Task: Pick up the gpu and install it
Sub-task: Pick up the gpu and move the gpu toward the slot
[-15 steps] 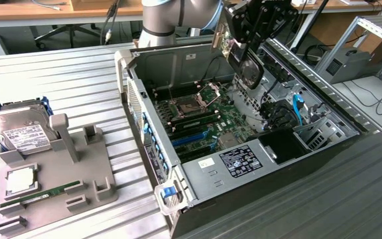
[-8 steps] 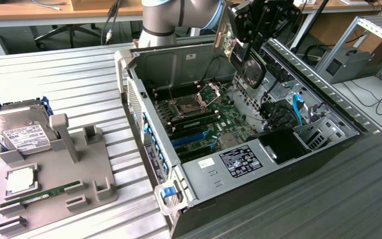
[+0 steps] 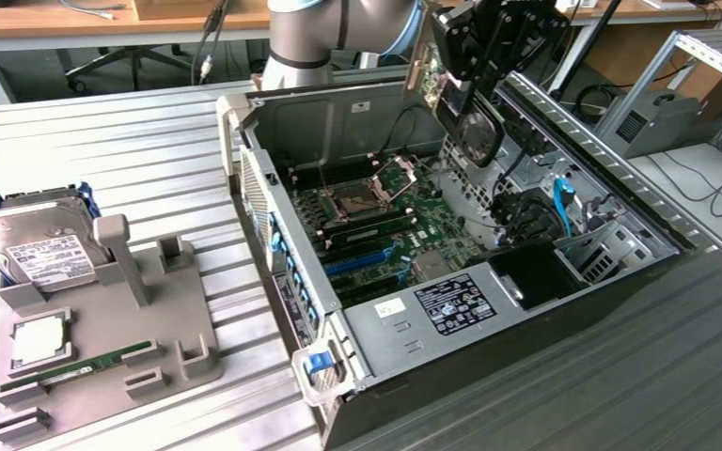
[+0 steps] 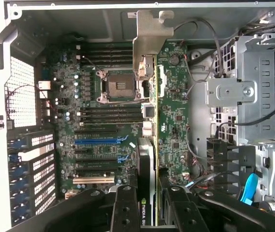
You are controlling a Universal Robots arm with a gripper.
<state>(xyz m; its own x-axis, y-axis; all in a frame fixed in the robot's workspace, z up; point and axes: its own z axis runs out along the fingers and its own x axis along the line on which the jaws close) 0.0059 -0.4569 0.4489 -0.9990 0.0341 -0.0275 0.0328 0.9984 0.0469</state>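
The gripper is clamped on the gpu, its 2 fingers pressed on the card's opposite faces. It holds the card in the air over the far edge of the open case, close to the arm's base. The card touches nothing but the fingers and hangs well above the motherboard. From the wrist it is seen edge-on, running out from between the fingers, with its silver bracket at the end farthest from the gripper. Its length lies crosswise to the blue slot and the other slots beside it. The step in hand looks like bringing the held card into line with a slot, though which slot is meant cannot be told. Doing it well probably calls for getting the card's connector edge parallel to the slot and its bracket toward the case's rear edge. The approach should be straight and without tilt. The grip sits at 1 end of a long card, so the free end may swing or pivot, and slow, steady motion seems wise. The loose cables and the drive cage stand close to the path and could snag the card. At the table's edge on the exterior view's left, the grey holder carries a hard drive and a memory stick, well apart from the gripper.
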